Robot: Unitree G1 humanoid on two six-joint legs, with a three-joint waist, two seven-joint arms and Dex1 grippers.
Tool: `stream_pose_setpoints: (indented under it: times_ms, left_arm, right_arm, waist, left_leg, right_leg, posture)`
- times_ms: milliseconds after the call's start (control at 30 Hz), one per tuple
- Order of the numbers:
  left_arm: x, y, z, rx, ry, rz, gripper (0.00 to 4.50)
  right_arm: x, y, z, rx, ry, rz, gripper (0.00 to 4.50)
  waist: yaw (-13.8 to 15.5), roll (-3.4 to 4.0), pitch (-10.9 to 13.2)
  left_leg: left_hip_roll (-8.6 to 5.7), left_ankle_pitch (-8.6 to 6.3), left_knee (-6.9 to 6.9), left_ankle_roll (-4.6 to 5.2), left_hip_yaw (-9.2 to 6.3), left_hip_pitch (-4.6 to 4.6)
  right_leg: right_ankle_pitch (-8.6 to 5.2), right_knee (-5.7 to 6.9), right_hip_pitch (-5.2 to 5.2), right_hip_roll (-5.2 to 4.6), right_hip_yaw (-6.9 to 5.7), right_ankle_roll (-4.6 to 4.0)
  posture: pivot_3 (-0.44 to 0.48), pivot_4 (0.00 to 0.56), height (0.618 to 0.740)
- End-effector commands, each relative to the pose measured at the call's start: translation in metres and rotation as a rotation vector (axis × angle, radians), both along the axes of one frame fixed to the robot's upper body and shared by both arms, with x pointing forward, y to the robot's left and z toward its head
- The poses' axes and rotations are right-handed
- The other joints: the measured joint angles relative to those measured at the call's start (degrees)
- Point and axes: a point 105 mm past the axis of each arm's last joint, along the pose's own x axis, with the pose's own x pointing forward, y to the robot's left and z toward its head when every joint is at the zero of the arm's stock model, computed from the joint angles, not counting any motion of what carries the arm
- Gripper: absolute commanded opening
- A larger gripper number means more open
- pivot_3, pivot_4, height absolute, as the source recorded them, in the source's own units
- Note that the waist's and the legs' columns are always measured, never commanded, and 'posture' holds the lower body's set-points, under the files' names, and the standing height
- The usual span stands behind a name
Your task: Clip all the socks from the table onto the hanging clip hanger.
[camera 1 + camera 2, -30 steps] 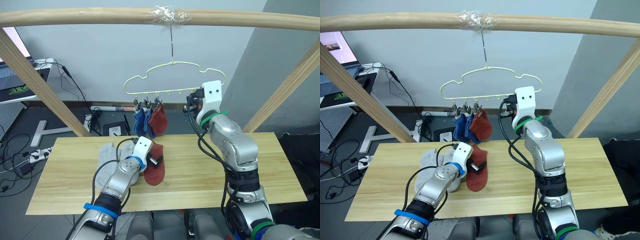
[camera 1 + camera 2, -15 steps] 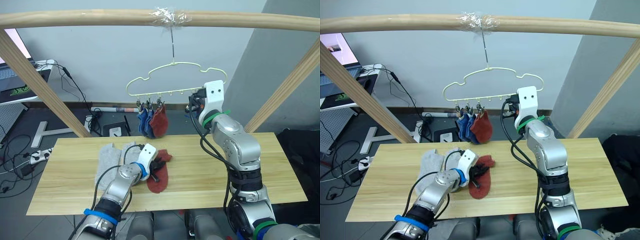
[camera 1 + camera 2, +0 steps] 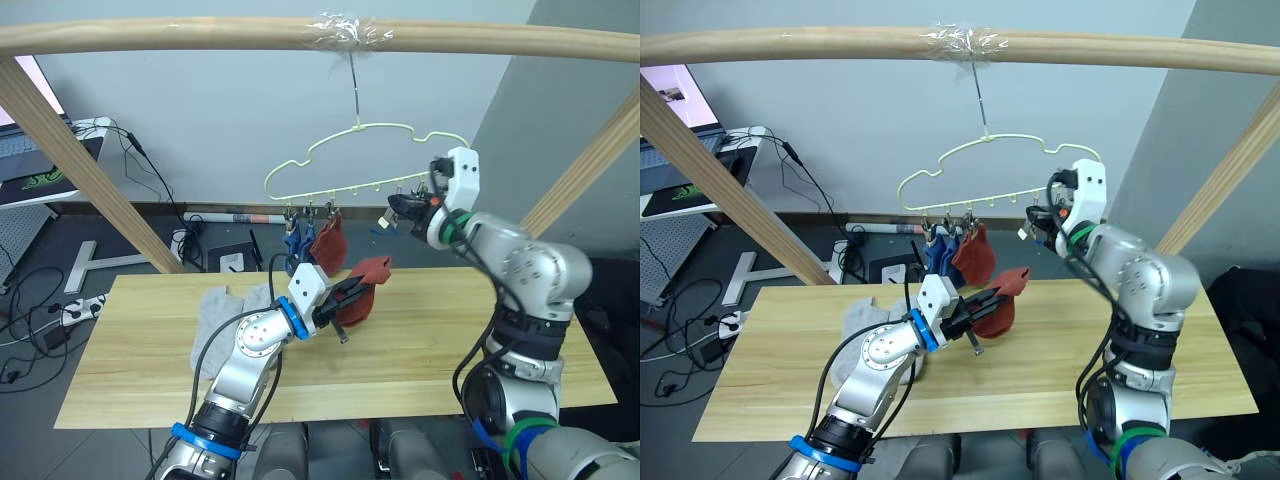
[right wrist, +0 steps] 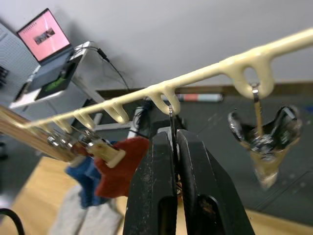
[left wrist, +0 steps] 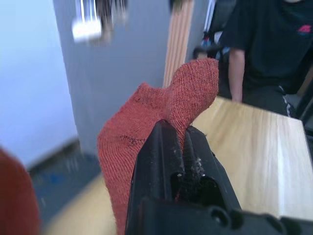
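Observation:
My left gripper [image 3: 350, 291] is shut on a rust red sock [image 3: 367, 283] and holds it in the air above the table [image 3: 450, 350], below the clip hanger [image 3: 370, 158]. In the left wrist view the sock [image 5: 161, 112] stands up between the black fingers [image 5: 161, 147]. My right gripper [image 3: 398, 207] is shut on a metal clip [image 4: 172, 125] under the hanger's bar [image 4: 205, 73]; a free clip [image 4: 264, 139] hangs beside it. Two blue socks [image 3: 296, 243] and a rust red sock [image 3: 328, 243] hang clipped at the hanger's left. Grey socks [image 3: 215, 310] lie on the table's left part.
The hanger hooks over a round wooden pole [image 3: 200, 35], with slanted poles at left [image 3: 70, 170] and right [image 3: 585, 165]. A laptop [image 3: 25, 175] and cables [image 3: 30, 300] lie beyond the table's left end. A person in a black shirt [image 5: 266, 44] sits past the table.
My left gripper shut on the red sock and lifted it off the table, up and to the right. My right gripper moved right with the hanger's clip end, and the hanger swung right.

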Motion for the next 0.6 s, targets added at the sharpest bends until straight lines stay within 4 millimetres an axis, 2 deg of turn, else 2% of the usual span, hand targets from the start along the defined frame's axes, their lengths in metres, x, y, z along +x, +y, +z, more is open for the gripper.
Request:
stream_pose_setpoints:
  times_ms: [33, 600]
  left_arm:
    - [-0.0002, -0.0044, 0.0187, -0.042, -0.097, 0.010, 0.05]
    - [0.0094, -0.0104, 0.0229, -0.068, -0.142, 0.059, 0.05]
  right_arm:
    - [-0.0035, -0.0111, -0.0111, 0.021, 0.093, -0.020, 0.00]
    - [-0.0069, -0.0086, -0.0108, 0.095, 0.118, 0.017, 0.00]
  waist:
    - [0.0, 0.00, 0.0]
    - [-0.2, 0.01, 0.0]
  left_leg:
    - [0.00, 0.00, 0.00, 0.00, 0.00, 0.00]
    - [-0.02, -0.07, 0.00, 0.13, 0.03, -0.04]
  right_leg:
    - [0.00, -0.01, 0.00, 0.00, 0.01, 0.00]
    - [-0.01, -0.08, 0.00, 0.00, 0.02, 0.02]
  posture:
    - [0.091, 0.218, 0.740]
    - [0.076, 0.218, 0.740]
